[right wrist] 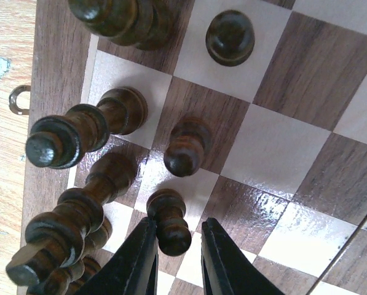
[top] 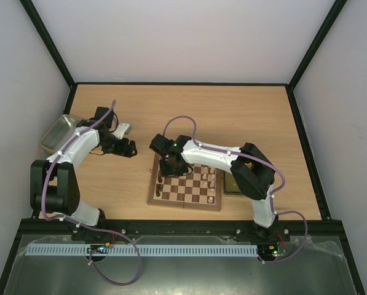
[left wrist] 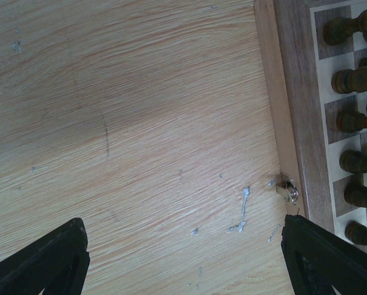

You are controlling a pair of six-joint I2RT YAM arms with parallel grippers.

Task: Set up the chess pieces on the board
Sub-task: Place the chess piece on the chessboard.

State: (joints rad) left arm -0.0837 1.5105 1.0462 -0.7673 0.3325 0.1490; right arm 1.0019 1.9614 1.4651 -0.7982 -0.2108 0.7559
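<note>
The board (top: 186,195) lies at mid table. Dark pieces (top: 161,184) stand along its left side and pale pieces (top: 211,180) towards its right. My right gripper (top: 169,171) hangs over the board's left part. In the right wrist view its jaws (right wrist: 178,222) stand narrowly apart around the head of a dark pawn (right wrist: 166,209) that stands on the board (right wrist: 281,147). One finger touches the pawn and a gap shows at the other. My left gripper (top: 129,148) is wide open and empty over bare table (left wrist: 183,224), left of the board's border (left wrist: 300,92).
A grey metal tray (top: 57,133) sits at the far left. A yellowish tray (top: 233,186) lies right of the board, partly under the right arm. Other dark pieces (right wrist: 66,138) crowd close beside the right gripper. A small metal clasp (left wrist: 289,190) sticks out from the board's edge.
</note>
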